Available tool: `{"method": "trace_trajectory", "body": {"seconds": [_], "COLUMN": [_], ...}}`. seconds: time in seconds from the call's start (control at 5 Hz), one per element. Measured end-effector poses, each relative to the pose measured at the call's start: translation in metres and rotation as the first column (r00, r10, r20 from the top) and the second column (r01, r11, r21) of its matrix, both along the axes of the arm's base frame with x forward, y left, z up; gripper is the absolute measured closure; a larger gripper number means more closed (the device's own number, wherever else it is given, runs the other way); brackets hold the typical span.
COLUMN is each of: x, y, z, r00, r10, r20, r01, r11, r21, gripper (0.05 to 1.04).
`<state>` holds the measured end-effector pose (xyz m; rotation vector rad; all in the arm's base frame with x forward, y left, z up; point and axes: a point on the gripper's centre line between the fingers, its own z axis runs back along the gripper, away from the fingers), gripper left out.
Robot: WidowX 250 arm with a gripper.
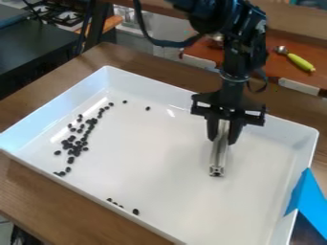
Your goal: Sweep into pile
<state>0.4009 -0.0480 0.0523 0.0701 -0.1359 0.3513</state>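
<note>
- Dark beans (76, 147): a loose band inside the tray (212, 99), beside its left-hand short wall; a few strays lie by the tray's near long wall, two more toward its far wall.
- Best judged next: gather the strays into the band's thickest part, starting from the tray's near wall, with the tool set down on their outer side first.
- Metal bar (219, 152): upright over the right-hand half of the tray, well apart from the beans. Its end looks narrow, so short, overlapping strokes should serve better than one long push.
- Gripper (223, 139): above the tray, jaws closed on the bar, parted only by its thickness.
- Keep the bar's end low and level over the tray floor; too high and beans may slip under, too hard and it may twist in the grip.
- Slow down near the tray's walls, since the beans may roll and scatter.
</note>
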Motion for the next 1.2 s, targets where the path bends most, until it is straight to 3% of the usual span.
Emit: {"method": "trace_trajectory", "body": {"seconds": [0.4,0.6,0.8,1.0,1.2], "x": [0.008,0.007,-0.002,-0.007,-0.022], "y": [0.078,0.090,0.134,0.149,0.165], "z": [0.002,0.004,0.006,0.010,0.026], "r00": [0.990,0.990,0.976,0.975,0.950], "r10": [0.132,0.130,0.204,0.209,0.308], "r20": [-0.043,-0.055,-0.076,-0.079,-0.049], "r01": [-0.130,-0.128,-0.202,-0.207,-0.306], "r11": [0.991,0.991,0.979,0.978,0.951], "r21": [0.035,0.039,0.031,0.035,0.041], "gripper": [0.731,0.731,0.731,0.731,0.731]}}
